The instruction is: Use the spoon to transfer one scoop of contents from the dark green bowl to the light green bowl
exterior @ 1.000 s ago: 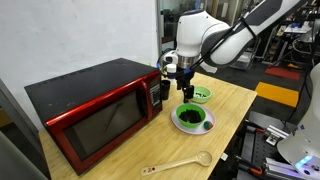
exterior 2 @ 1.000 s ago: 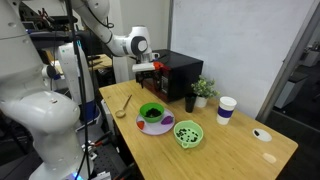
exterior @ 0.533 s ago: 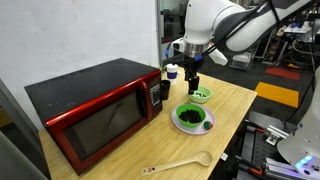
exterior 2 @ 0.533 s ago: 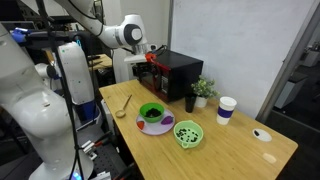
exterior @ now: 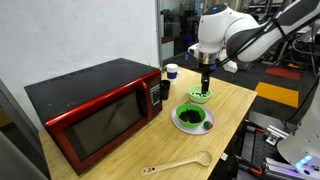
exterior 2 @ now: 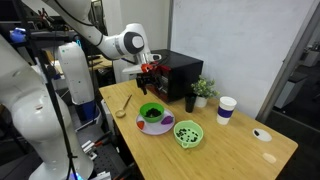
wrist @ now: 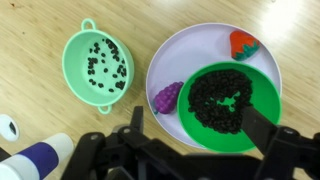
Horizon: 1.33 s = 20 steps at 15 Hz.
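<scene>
Black contents (wrist: 205,112) in dark green bowl (wrist: 268,98)

No text, label or number can be read anywhere (microwave (exterior: 95,112) included).

We see a wooden table (exterior: 165,140) bearing a red microwave (exterior: 95,110), wooden spoon (exterior: 180,164), pale plate (wrist: 185,55) and light green bowl (wrist: 75,70)

The arm (exterior: 250,35) holds the gripper (exterior: 205,88) pointing straight down, jaws apparently wide open and empty.
</scene>
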Each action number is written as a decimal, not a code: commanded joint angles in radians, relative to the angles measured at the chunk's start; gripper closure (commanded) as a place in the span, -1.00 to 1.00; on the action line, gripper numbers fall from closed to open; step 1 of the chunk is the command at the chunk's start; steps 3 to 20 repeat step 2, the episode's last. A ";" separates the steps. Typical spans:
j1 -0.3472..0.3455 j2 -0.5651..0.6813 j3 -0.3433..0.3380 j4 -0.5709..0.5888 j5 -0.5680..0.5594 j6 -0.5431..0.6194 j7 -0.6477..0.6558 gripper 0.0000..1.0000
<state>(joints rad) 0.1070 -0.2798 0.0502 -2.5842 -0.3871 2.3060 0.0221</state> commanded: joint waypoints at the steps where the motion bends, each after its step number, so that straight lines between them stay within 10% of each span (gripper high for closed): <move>1: -0.028 -0.006 0.021 -0.008 0.004 0.000 0.004 -1.00; 20: -0.030 -0.009 0.021 -0.012 0.004 0.000 0.008 -1.00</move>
